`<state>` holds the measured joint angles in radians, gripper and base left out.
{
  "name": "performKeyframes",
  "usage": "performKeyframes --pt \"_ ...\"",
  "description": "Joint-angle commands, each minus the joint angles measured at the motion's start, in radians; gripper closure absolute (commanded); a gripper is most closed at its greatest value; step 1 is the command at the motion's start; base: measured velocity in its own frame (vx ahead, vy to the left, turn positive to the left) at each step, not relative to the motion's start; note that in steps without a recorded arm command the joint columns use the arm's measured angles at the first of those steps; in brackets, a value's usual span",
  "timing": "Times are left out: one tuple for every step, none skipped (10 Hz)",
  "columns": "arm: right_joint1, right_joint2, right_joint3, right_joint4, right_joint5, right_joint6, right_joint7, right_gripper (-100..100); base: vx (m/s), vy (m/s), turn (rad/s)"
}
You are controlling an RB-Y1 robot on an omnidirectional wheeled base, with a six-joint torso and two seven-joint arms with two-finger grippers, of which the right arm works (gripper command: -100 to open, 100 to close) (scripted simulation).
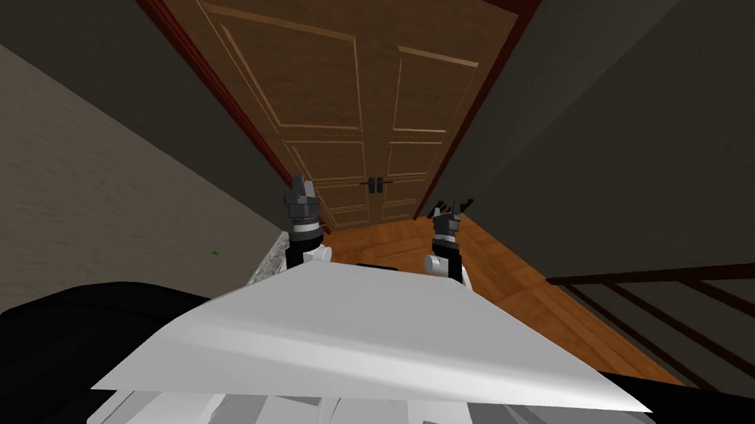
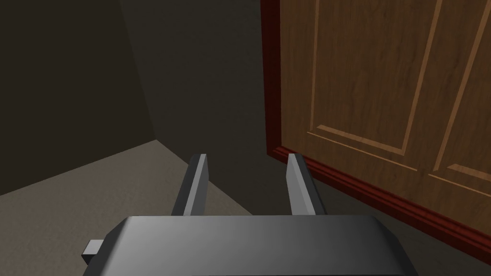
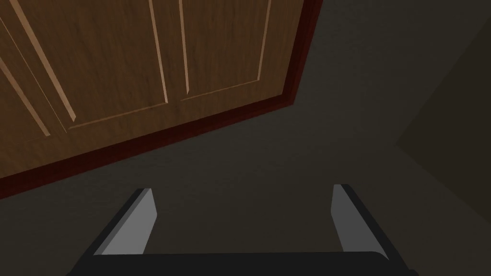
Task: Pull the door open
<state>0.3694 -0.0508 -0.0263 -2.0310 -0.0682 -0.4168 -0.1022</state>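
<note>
A brown panelled double door (image 1: 347, 103) in a dark red frame (image 1: 203, 78) stands shut ahead of me. Its pair of small dark handles (image 1: 376, 184) sits where the two leaves meet. My left gripper (image 1: 302, 189) is raised short of the left leaf, left of the handles, and my right gripper (image 1: 451, 210) hangs by the frame's right side. Neither touches the door. The left wrist view has the left gripper (image 2: 248, 158) open with nothing between its fingers, near the door (image 2: 383, 86) and its frame. In the right wrist view the right gripper (image 3: 242, 188) is open wide, with the door (image 3: 120, 62) beyond it.
Grey walls (image 1: 88, 194) close in on both sides of a narrow hallway. A wooden floor (image 1: 417, 244) runs up to the door. A dark railing (image 1: 674, 304) slants along the lower right. A black area (image 1: 48, 355) lies at the lower left.
</note>
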Motion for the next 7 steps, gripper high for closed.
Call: performKeyframes --pt "-0.021 -0.013 0.003 0.045 -0.002 0.001 -0.005 -100 0.084 0.017 0.096" --pt "-0.035 -0.022 0.005 0.072 -0.003 0.003 -0.008 -100 0.111 0.037 0.121" --pt "-0.048 -0.031 0.007 0.099 -0.005 0.006 -0.011 -100 0.117 0.033 0.101" --pt "-0.062 -0.039 0.009 0.126 -0.006 0.008 -0.014 -100 0.110 0.023 0.087" --pt "-0.076 -0.048 0.011 0.154 -0.008 0.010 -0.018 -100 0.102 0.030 0.088" --pt "-0.091 -0.057 0.013 0.183 -0.009 0.013 -0.021 -100 0.099 0.032 0.094" --pt "-0.105 -0.066 0.015 0.212 -0.011 0.016 -0.024 -100 0.100 0.021 0.121"
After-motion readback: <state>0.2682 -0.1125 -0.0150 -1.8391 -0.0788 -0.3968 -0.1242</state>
